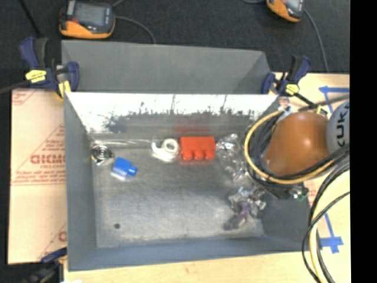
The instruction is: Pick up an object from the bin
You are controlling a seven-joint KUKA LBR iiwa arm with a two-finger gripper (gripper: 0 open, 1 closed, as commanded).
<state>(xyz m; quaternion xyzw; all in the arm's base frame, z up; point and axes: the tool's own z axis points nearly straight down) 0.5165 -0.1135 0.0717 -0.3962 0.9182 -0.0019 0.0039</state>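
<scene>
Low at the bin's (177, 249) near right corner: grasp step, I judge.
My gripper (248, 205) sits over a small dark purplish thing (237, 219); wide or narrow, I cannot tell. Next: close on it, lift straight up. Beyond: clear plastic piece (231, 158), red block (196, 148).

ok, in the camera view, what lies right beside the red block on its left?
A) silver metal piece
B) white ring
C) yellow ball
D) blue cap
B: the white ring lies just left of the red block by the bin's far wall, while the blue cap and the silver metal piece lie farther left.
</scene>
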